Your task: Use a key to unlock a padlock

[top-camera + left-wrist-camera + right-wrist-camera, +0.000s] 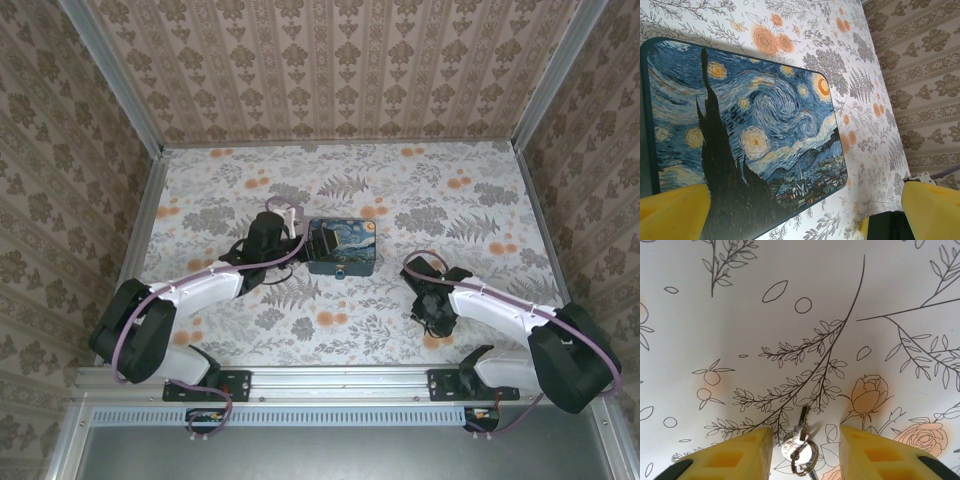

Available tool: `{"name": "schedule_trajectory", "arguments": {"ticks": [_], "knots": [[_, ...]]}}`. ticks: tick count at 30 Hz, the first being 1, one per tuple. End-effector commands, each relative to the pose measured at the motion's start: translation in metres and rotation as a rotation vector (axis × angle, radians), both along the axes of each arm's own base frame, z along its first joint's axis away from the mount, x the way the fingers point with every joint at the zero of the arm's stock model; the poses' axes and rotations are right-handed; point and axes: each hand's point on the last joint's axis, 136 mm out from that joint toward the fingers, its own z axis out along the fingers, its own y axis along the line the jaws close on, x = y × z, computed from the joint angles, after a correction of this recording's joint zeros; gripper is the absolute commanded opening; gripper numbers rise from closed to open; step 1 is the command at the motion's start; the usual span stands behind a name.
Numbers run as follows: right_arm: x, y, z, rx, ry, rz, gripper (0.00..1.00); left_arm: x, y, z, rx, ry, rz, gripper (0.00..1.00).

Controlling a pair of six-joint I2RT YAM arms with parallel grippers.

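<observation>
The key [801, 430] is a small silvery key on a split ring [805, 458], lying flat on the flower-print floor. My right gripper [802, 452] hangs open right over it, with one yellow finger [735, 457] on each side and neither touching it. In the top view that gripper [432, 308] points down at the floor, right of the box. The padlock [341, 271] is a tiny bluish speck at the near edge of the night-sky box [341, 247]. My left gripper [298, 240] is open at the box's left side, with its fingers above the box lid [750, 130].
The floor [420, 190] is a flower-print sheet, enclosed by patterned walls [330, 70] on the left, back and right. A metal rail [340, 380] runs along the near edge by the arm bases.
</observation>
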Motion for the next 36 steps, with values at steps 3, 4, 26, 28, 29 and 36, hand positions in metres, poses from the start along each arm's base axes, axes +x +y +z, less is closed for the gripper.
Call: {"name": "schedule_trajectory", "arguments": {"ticks": [3, 4, 26, 28, 29, 36], "knots": [[0.001, 0.025, -0.029, 0.143, -0.033, -0.061, 0.28, -0.004, 0.0, -0.005, -0.01, 0.019, -0.017, 1.0], [0.001, 0.025, -0.03, 0.148, -0.038, -0.063, 0.26, -0.004, 0.001, -0.006, -0.007, 0.021, -0.015, 1.0], [0.061, 0.07, 0.048, 0.472, -0.563, 0.145, 0.0, 0.004, -0.001, 0.006, -0.038, 0.048, 0.023, 1.0], [0.067, 0.077, 0.06, 0.505, -0.602, 0.159, 0.0, 0.004, -0.001, 0.011, -0.057, 0.048, 0.026, 1.0], [0.071, 0.081, 0.066, 0.527, -0.625, 0.17, 0.0, 0.003, -0.002, 0.012, -0.067, 0.053, 0.03, 1.0], [0.097, 0.11, 0.112, 0.636, -0.741, 0.225, 0.0, -0.001, -0.011, 0.027, -0.152, 0.092, 0.037, 1.0]]}}
